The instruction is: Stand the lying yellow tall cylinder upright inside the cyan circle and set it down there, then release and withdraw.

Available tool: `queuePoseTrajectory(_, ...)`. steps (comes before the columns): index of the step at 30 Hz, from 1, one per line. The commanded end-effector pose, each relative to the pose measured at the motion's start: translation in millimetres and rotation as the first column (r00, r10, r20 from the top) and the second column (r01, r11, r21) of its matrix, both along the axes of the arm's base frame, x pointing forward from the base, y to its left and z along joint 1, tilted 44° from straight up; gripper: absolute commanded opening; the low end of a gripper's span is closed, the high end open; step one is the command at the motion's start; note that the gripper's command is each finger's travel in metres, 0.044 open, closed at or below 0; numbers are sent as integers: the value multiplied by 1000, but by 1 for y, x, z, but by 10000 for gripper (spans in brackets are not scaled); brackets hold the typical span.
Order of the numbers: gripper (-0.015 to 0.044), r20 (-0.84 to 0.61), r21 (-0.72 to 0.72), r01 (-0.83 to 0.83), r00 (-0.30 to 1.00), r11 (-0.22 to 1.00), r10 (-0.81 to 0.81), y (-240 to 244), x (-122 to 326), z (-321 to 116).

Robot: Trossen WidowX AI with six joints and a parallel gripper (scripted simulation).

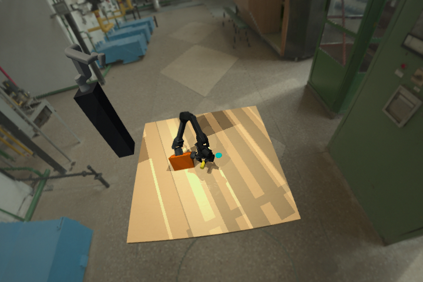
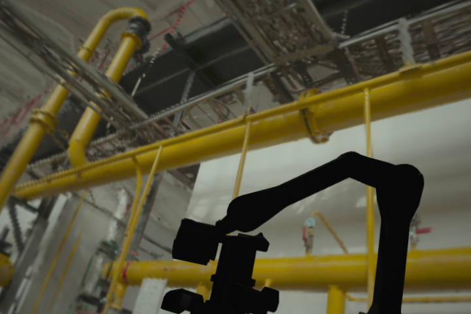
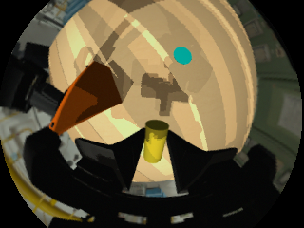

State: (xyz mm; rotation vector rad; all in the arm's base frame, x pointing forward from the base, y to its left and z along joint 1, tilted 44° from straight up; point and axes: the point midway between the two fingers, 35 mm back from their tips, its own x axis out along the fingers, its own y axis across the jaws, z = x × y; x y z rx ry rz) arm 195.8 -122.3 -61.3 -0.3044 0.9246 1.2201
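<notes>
The yellow tall cylinder [image 1: 202, 164] [image 3: 155, 144] is between the fingers of my gripper [image 3: 156, 131], which is shut on it. In the wrist view its darker end face points toward the camera, and it appears held above the table. The cyan circle [image 1: 218, 155] [image 3: 182, 55] lies flat on the table. In the top view it is to the right of the gripper and a little farther back, with nothing on it. The exterior view shows only the dark arm, with neither the cylinder nor the circle in view.
An orange block [image 1: 182, 161] [image 3: 92, 92] stands on the wooden table [image 1: 185, 212] just left of the gripper, in front of the arm's base. A black pedestal [image 1: 105, 119] with a grey arm-like shape on top stands beyond the table's left edge.
</notes>
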Motion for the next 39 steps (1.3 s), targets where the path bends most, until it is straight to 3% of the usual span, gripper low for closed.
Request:
queuePoseTrajectory(1, 105, -37, -10, 61, 997, 998, -61, -3, 10, 6)
queuePoseTrajectory(19, 105, -285, -43, 349, 894, 936, -347, 7, 49, 28)
queuePoseTrajectory(39, 105, -519, -146, 610, 623, 779, -586, 27, 89, 58)
